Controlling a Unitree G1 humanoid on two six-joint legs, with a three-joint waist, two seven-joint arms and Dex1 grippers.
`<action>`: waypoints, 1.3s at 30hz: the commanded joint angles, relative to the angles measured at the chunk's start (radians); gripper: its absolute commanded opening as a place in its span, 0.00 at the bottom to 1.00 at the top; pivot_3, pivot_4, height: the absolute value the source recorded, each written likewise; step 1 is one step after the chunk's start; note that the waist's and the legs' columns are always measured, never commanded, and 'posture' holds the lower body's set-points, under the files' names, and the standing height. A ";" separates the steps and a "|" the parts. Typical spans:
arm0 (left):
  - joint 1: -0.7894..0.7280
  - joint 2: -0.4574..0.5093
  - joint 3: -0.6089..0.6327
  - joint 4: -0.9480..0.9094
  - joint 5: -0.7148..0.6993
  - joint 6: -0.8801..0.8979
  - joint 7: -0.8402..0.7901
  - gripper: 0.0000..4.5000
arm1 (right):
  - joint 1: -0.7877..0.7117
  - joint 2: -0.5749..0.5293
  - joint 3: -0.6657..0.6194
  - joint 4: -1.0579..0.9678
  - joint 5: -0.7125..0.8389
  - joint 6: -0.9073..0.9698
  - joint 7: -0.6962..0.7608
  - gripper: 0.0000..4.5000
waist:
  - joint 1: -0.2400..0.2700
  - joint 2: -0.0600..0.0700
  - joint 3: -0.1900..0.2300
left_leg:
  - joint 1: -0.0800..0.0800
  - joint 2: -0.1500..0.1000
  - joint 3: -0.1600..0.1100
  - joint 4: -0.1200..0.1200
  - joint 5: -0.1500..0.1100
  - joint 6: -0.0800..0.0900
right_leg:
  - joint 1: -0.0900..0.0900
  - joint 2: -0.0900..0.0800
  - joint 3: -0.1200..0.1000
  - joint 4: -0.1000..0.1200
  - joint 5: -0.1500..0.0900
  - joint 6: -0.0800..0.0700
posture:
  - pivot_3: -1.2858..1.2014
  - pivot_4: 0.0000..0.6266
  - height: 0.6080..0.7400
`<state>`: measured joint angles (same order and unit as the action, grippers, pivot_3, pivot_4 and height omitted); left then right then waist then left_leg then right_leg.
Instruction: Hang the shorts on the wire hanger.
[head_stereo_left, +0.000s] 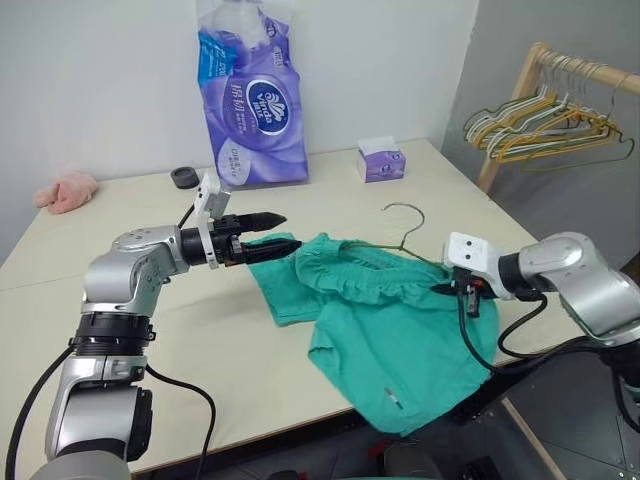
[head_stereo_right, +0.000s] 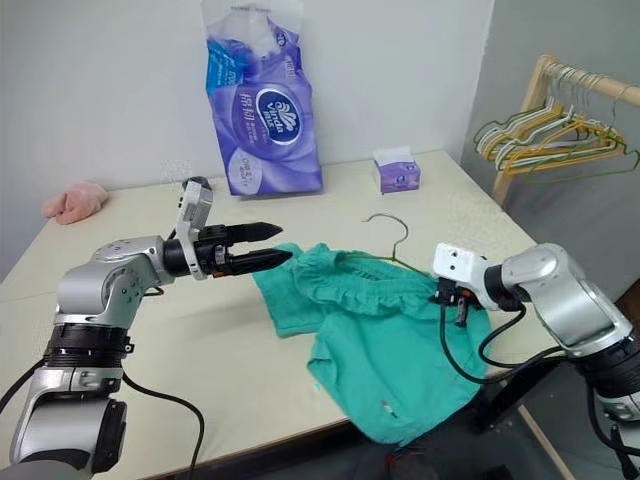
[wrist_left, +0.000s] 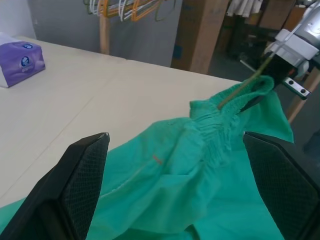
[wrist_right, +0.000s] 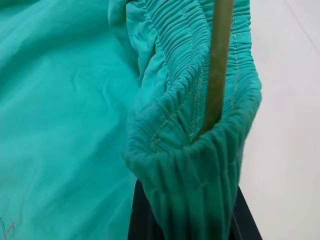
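From the head cameras, the teal-green soft fabric shorts are lying crumpled on the cream rectangular table, their gathered waistband bunching along the far side while one leg is draping over the near table edge. A tiny white mark is showing near that lower hem. The thin olive-brown wire hanger is threading into the waistband, its hook poking out and pointing toward the far wall; its long bar is running across the table, from the middle toward the robot's right. The left gripper is hovering just beside the waistband's left end, its two black fingers standing apart and holding nothing. The right gripper is pressing its fingers together on the waistband's right end. Bare tabletop is spreading to the left, well apart from the small pink cloth, the purple tissue-roll pack and the small purple tissue box along the far edge. Bunched coloured hangers are hanging on a wooden rack beyond the right table edge.

From the left wrist, the wide-spread fingers are framing the rumpled shorts, and the hanger wire is rising toward the right gripper.

From the right wrist, the waistband is folding over the closed fingers, with the hanger wire slipping inside the fold.
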<state>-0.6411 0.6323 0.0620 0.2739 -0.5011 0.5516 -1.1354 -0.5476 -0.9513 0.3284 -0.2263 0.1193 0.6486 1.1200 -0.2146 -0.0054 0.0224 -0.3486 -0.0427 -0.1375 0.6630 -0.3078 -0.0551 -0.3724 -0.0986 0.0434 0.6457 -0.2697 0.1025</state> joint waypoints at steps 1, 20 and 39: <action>-0.044 0.013 0.022 0.141 0.143 -0.218 0.127 1.00 | 0.013 -0.024 -0.092 -0.062 0.069 0.055 0.026 0.00 | -0.002 0.000 0.000 | 0.000 0.000 0.000 0.000 0.000 0.000 | 0.000 0.000 0.000 0.000 0.000 0.000 | 0.42 0.00 1.00; -0.026 -0.088 -0.145 -0.404 -0.167 0.065 -0.133 1.00 | 0.427 0.136 -0.832 -0.232 0.268 0.764 -0.375 0.00 | -0.015 0.005 -0.001 | 0.000 -0.002 0.003 0.002 -0.001 0.005 | 0.004 -0.003 0.001 -0.002 0.000 0.003 | 0.37 0.00 1.00; -0.233 -0.424 -0.318 -0.328 0.085 -0.086 0.160 1.00 | -0.073 -0.054 -0.927 0.205 0.173 0.954 -0.765 0.00 | -0.067 0.012 0.000 | 0.000 -0.002 0.012 0.001 -0.003 0.008 | 0.005 -0.003 0.002 -0.003 -0.002 0.002 | 0.36 0.01 1.00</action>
<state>-0.8452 0.2197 -0.2519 -0.0619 -0.4458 0.4951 -1.0130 -0.5730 -0.9797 -0.6008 -0.0421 0.3224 1.6063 0.3936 -0.2814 0.0067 0.0223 -0.3482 -0.0448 -0.1246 0.6635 -0.3111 -0.0472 -0.3670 -0.1018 0.0459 0.6424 -0.2718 0.1042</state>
